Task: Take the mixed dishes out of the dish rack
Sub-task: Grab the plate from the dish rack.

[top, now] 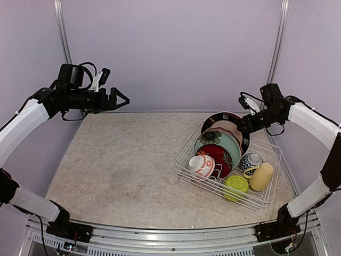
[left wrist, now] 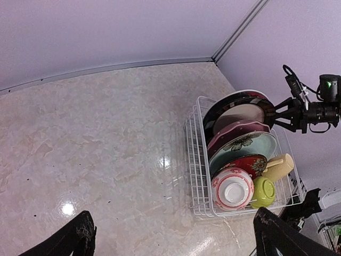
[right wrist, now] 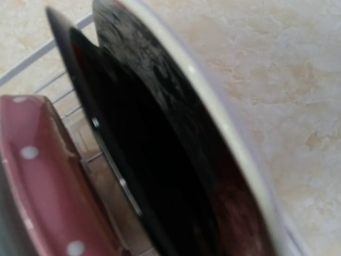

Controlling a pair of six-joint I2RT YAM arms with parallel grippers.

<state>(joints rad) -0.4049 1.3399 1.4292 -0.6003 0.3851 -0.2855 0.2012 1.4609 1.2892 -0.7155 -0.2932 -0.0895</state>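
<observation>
The dish rack (top: 181,165) stood on the right part of the table (top: 117,165), set at an angle to its edges, and was fully loaded. Inside the rack, plates stood on edge in a row. The black-rimmed plate (top: 221,116) was at the rack's far end. A pink dotted plate (left wrist: 240,128) came next, then the pale teal floral plate (top: 226,146) and the red floral plate (top: 221,156). At the rack's near left corner the red-white bowl (top: 200,164) lay on its side, foot outward. The lime green bowl (top: 235,185) sat at the rack's near edge. The pale yellow mug (top: 262,176) was tipped over just beside it, and the blue-white bowl (top: 250,160) lay behind the mug.

The right hand (top: 244,125) was at the rack's far end, on the upper rim of the black-rimmed plate. In the left wrist view its jaws appeared to stand either side of that rim. The right wrist view was filled by the blurred dark rim (right wrist: 160,160) and the pink dotted plate (right wrist: 37,176) behind it. The jaws had not yet clamped onto the plate.

The left hand (top: 121,100) was held high, well apart from the rack on its left side. Its fingers (left wrist: 74,240) were spread wide apart with nothing between them.
</observation>
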